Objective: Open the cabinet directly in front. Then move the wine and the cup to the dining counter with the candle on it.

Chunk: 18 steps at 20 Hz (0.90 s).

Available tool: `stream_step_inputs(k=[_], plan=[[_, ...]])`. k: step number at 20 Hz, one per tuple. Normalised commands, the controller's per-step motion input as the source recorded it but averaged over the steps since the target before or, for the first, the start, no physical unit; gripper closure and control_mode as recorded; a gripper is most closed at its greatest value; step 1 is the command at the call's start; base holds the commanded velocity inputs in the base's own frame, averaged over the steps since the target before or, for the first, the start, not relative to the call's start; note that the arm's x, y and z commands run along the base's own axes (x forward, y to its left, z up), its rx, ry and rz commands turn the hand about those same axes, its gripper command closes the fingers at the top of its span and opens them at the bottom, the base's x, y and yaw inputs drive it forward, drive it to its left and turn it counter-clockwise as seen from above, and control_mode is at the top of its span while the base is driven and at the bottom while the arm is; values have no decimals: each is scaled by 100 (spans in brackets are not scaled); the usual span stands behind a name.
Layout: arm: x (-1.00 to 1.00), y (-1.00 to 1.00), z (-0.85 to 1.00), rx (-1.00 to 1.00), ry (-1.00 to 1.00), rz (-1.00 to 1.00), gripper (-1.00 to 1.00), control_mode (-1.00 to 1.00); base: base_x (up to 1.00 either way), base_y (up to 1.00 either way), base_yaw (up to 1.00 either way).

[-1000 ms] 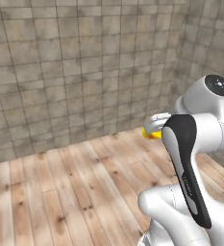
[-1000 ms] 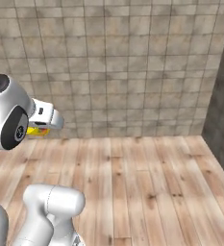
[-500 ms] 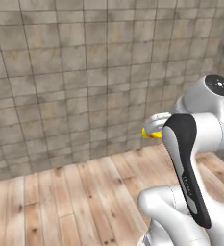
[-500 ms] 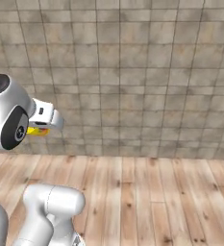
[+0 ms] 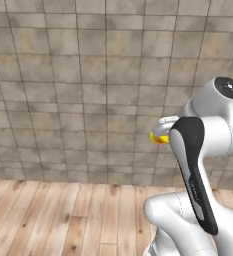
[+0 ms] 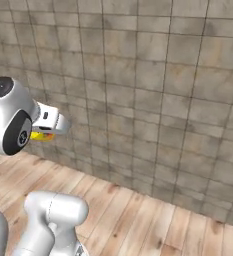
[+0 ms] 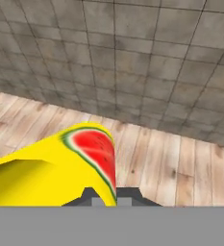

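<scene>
Gripper (image 7: 105,196) pinched on the cup (image 7: 60,168), jaws pressed tight against it. Cup lies directly at the fingertips, yellow body tilted across the lower hand view, red and green mark facing the camera. From the base views the cup (image 5: 158,138) pokes out just beyond the white wrist, carried high above the wooden floor (image 5: 63,215), with the tiled wall (image 6: 153,90) behind.

Indoor room: tiled wall (image 5: 88,90), plank floor (image 5: 63,215).
</scene>
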Motion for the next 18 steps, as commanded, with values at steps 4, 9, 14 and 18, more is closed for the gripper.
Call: stream_step_inputs(k=[4,9,14,18], plan=[[0,0,0,0,0,0,100,100,58,0,89],[0,0,0,0,0,0,100,100,56,0,89],[0,0,0,0,0,0,100,100,73,0,86],[0,0,0,0,0,0,100,100,98,-7,72]])
